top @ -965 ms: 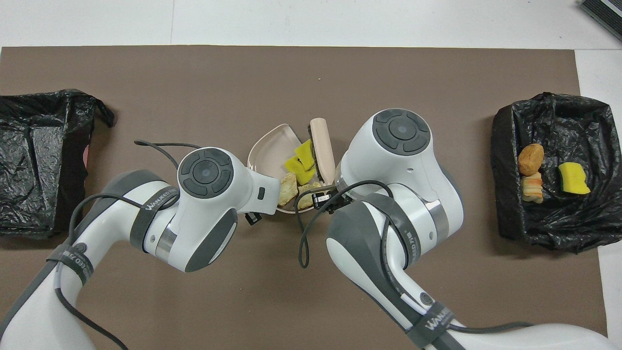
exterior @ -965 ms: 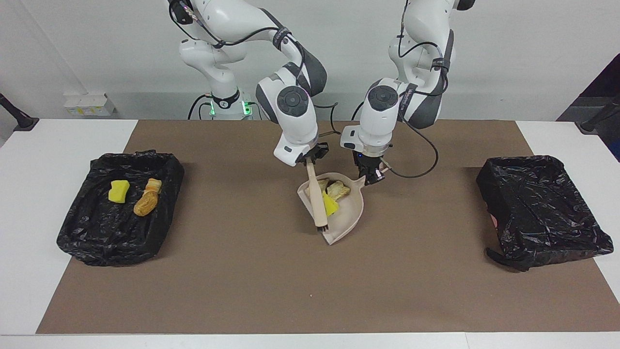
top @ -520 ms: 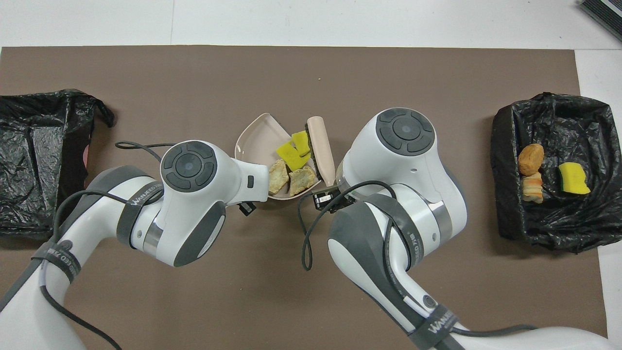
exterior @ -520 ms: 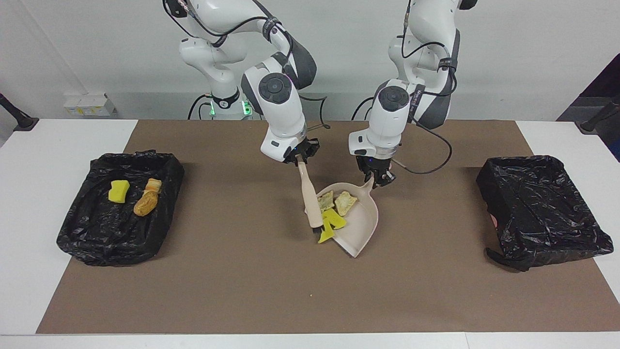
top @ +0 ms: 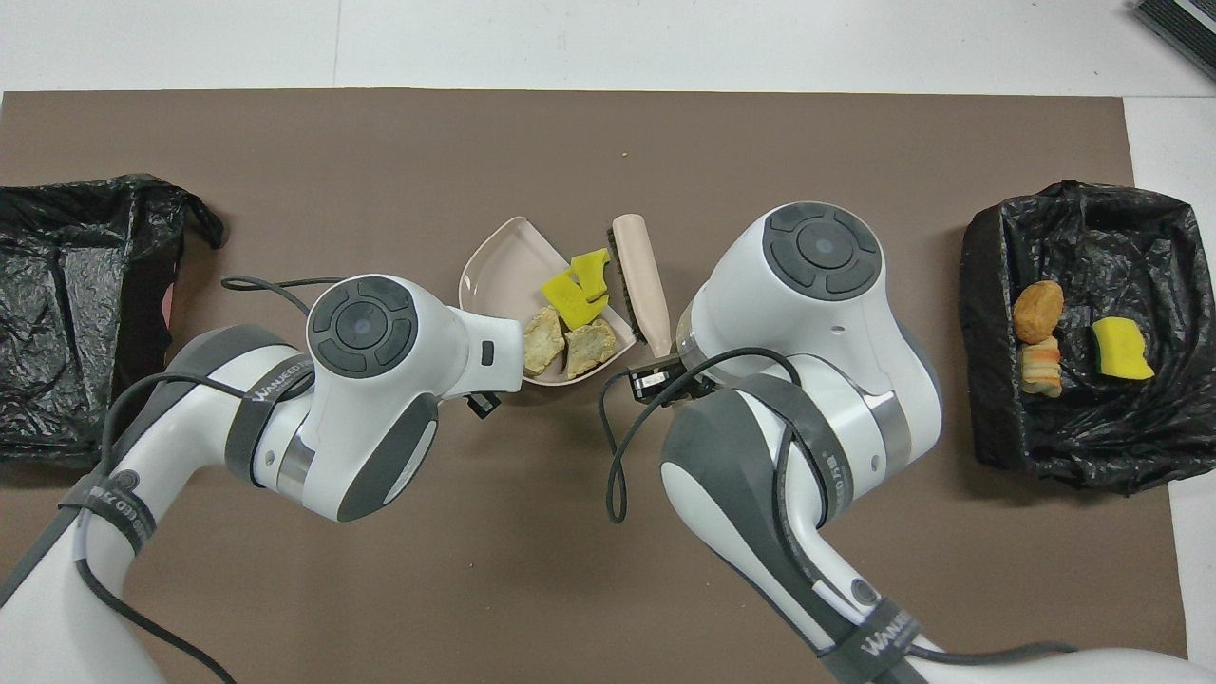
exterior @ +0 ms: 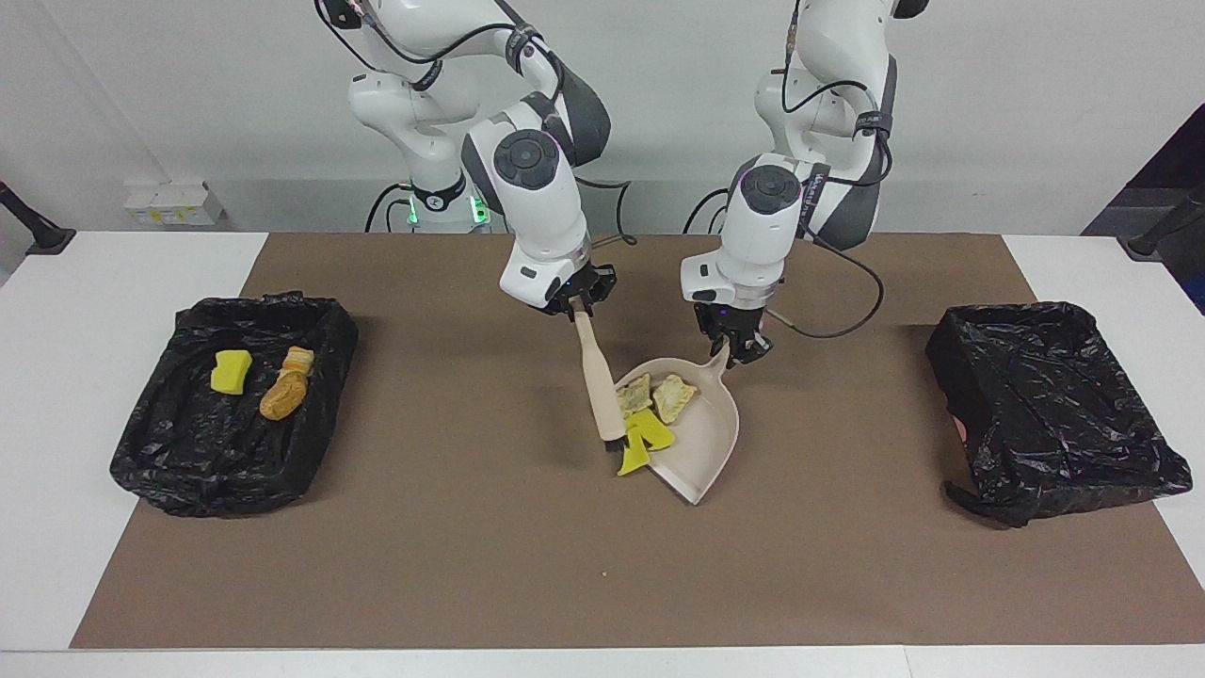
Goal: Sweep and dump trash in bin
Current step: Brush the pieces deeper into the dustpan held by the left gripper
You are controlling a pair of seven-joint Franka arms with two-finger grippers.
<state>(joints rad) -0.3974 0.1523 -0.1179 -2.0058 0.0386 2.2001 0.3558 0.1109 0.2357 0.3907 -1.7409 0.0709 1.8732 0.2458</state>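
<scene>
A beige dustpan (exterior: pixel 704 443) (top: pixel 505 271) lies mid-mat with its lip pointing away from the robots. My left gripper (exterior: pixel 740 349) is shut on its handle. In it are trash scraps: two tan lumps (exterior: pixel 659 394) (top: pixel 568 344) and yellow chunks (exterior: pixel 648 431) (top: pixel 575 290), one of them hanging over the lip's edge. My right gripper (exterior: pixel 576 307) is shut on the handle of a beige brush (exterior: pixel 599 386) (top: pixel 638 277), whose bristles touch the yellow chunks. The overhead view hides most of both grippers under the arms.
A black-lined bin (exterior: pixel 151 461) (top: pixel 1073 437) at the right arm's end holds a yellow chunk (exterior: pixel 231 371) and brown lumps (exterior: pixel 284 391). A second black-lined bin (exterior: pixel 1054 414) (top: pixel 66 304) sits at the left arm's end.
The dustpan has shifted toward the left arm's end and away from the robots. The brush has barely moved, and the yellow chunks have slid toward the lip. Both grips are unchanged.
</scene>
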